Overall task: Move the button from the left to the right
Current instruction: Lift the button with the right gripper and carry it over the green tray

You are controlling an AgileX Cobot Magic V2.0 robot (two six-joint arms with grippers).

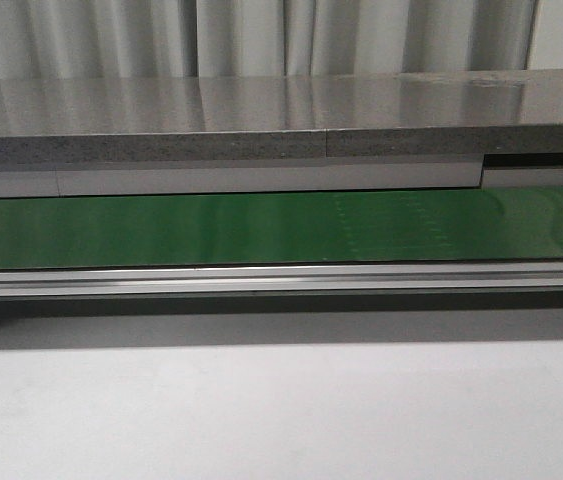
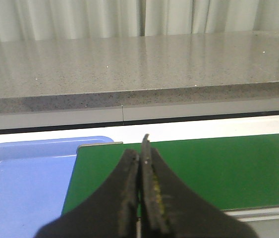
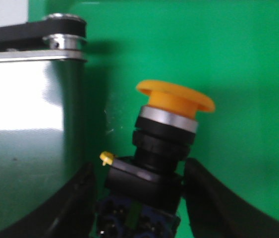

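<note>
The button point(image 3: 165, 148) shows only in the right wrist view: a round yellow-orange head, a silver ring, a dark cube body with a small yellow tab and a greenish mark low down. It is tilted over the green belt point(image 3: 238, 59). My right gripper point(image 3: 139, 198) is shut on the button's dark body, one finger on each side. I cannot tell if the button touches the belt. My left gripper point(image 2: 140, 158) is shut and empty, over the left end of the green belt point(image 2: 218, 168). Neither gripper shows in the front view.
A blue tray point(image 2: 25, 183) lies just beyond the belt's left end. A shiny metal plate point(image 3: 30, 148) and the belt's end roller point(image 3: 65, 37) are close beside the button. The green belt point(image 1: 261, 230) runs across, with a grey counter point(image 1: 281, 120) behind and an aluminium rail point(image 1: 281, 278) in front.
</note>
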